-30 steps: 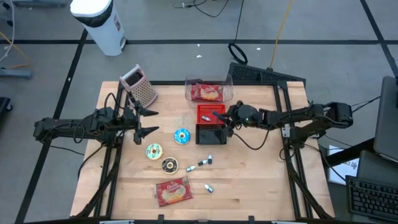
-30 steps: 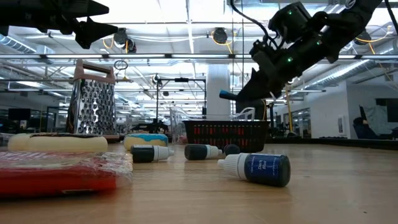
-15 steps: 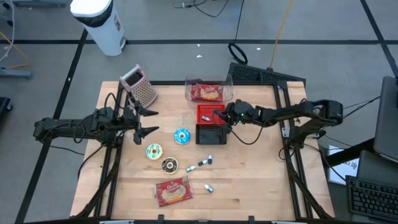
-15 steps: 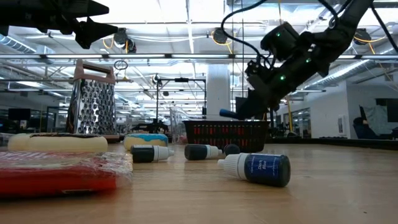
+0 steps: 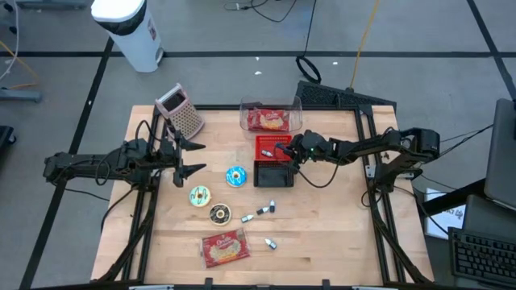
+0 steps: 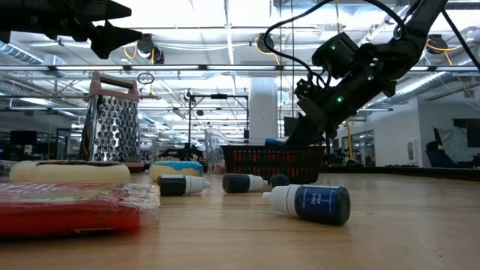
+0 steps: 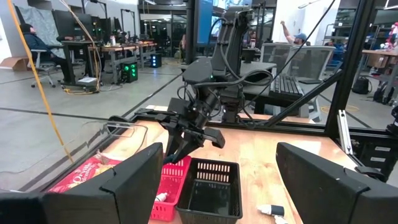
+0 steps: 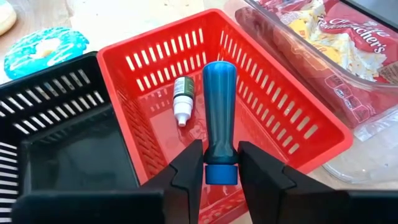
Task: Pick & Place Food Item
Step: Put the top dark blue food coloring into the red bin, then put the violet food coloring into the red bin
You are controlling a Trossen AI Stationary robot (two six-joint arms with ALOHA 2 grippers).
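The right claw [image 8: 220, 163] is gripping a blue bottle [image 8: 219, 118] by its cap end, holding it just above the red basket [image 8: 292, 134], where a small green bottle [image 8: 182, 98] is lying. The black basket [image 8: 68, 146] is standing beside it. The left claw [image 5: 187, 157] is hanging wide open and empty over the tabletop [image 5: 322, 225], well apart

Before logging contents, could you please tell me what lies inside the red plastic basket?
One small dark dropper bottle lies in the red plastic basket. The right gripper holds a blue bottle above, hiding part of the floor.
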